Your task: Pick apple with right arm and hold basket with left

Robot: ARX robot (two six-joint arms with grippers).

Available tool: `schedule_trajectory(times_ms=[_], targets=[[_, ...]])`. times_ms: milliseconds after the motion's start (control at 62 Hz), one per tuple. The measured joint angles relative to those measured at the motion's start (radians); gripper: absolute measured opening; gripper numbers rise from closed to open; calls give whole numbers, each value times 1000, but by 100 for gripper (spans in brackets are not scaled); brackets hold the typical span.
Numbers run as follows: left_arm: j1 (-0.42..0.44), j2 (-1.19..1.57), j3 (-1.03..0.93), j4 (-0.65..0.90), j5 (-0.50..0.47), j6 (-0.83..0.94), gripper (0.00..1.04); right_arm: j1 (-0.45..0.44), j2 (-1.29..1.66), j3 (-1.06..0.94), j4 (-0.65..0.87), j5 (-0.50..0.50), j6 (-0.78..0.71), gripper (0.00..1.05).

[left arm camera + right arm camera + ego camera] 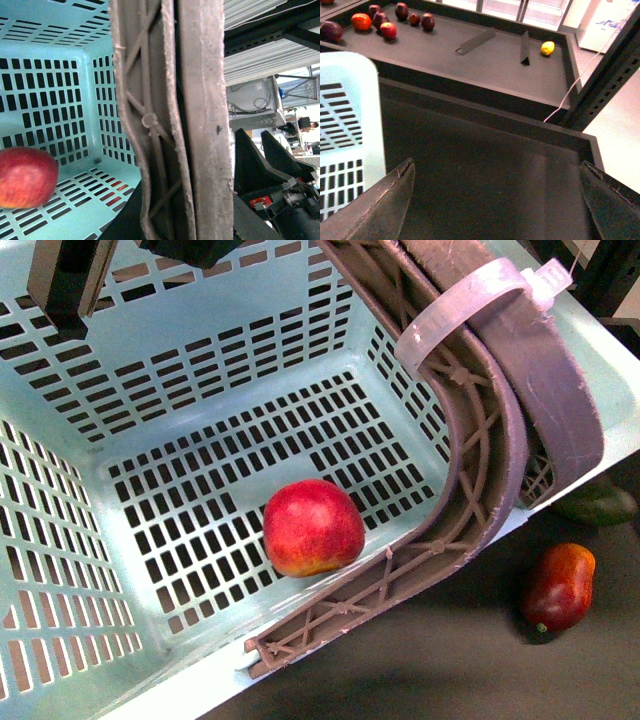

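Observation:
The red apple (313, 528) lies on the slotted floor of the mint-green basket (150, 420), near its front wall. It also shows in the left wrist view (26, 177). The basket's two brown handles (500, 420) are bound by a white zip tie (470, 302). My left gripper (185, 220) is shut on the brown handles (170, 125); its fingers are hidden behind them. My right gripper (495, 200) is open and empty over the dark table, beside the basket's wall (345, 125). The apple does not show in the right wrist view.
A red-orange mango (560, 585) and a dark green fruit (600, 503) lie on the dark table right of the basket. In the right wrist view a far tray (485, 60) holds several red fruits (388, 30) and a yellow one (547, 48).

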Motion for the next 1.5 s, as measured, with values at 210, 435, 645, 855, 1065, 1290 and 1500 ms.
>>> schedule_trajectory(times_ms=[210, 435, 645, 855, 1065, 1290, 1500], targets=[[1, 0, 0, 0, -6, 0, 17, -8, -60, -204, 315, 104, 159, 63], [1, 0, 0, 0, 1, -2, 17, -39, -193, -373, 344, 82, 190, 23], [1, 0, 0, 0, -7, -2, 17, -100, -315, -473, 330, 19, 193, 2], [1, 0, 0, 0, -2, -3, 17, -101, -431, -543, 279, 18, 193, 2], [1, 0, 0, 0, -4, -3, 17, -101, -552, -590, 206, 18, 193, 2], [1, 0, 0, 0, -3, -4, 17, -102, -637, -645, 184, 16, 193, 2], [1, 0, 0, 0, -2, -4, 17, -102, -765, -645, 69, 15, 194, 2]])
